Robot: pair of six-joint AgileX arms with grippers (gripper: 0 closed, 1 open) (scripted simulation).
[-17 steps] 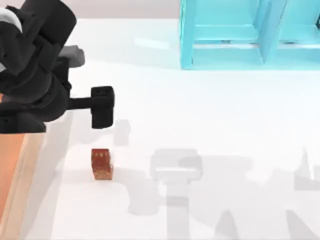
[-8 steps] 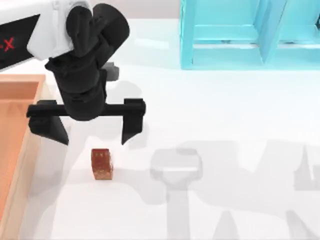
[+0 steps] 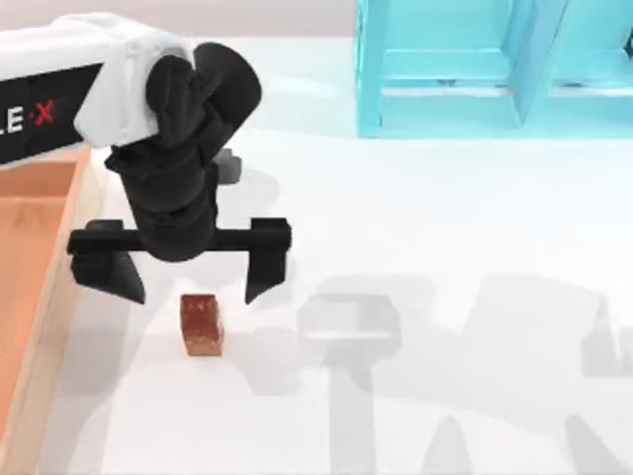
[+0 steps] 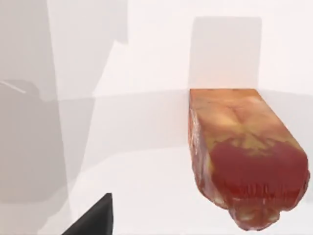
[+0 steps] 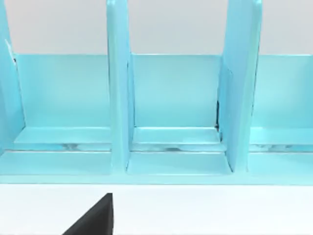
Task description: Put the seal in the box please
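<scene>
Our left gripper hangs fingers-down above the white tabletop near its left edge, jaws spread wide and holding nothing. The small reddish-brown rectangular seal sits on the tabletop just below the fingertips, roughly between them, near the shallow wooden box at the left edge. Our right arm's wrist camera faces the turquoise shelf-like cabinet.

My left gripper has swung out from the left side, turned its wide-open fingers downward, and moved a little closer to the seal, now hanging right above it.
</scene>
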